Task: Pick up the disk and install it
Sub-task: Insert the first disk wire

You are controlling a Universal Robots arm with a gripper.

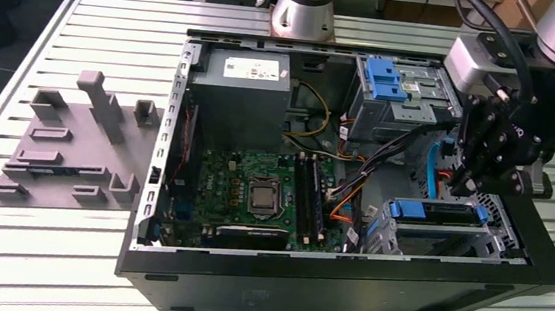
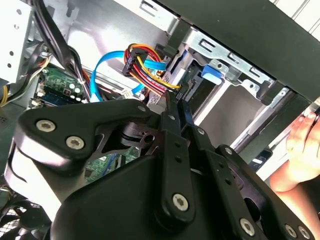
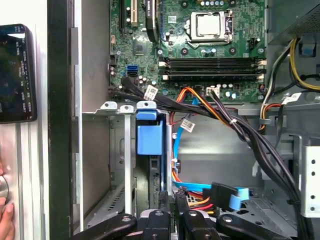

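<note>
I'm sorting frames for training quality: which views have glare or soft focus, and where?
Exterior view: evenly lit, table slats bright. Second wrist view: the hand's black links loom close and soft, with strong glare on the metal case wall. First wrist view: motherboard crisp, blue bracket evenly lit.

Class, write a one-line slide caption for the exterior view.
Robot arm's gripper poised inside an open computer case, above the drive cage holding the blue-bracketed disk, motherboard exposed.

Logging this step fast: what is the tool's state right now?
Tool: closed, fingers nearly together, holding something thin, inside the computer case near the drive cage.
</note>
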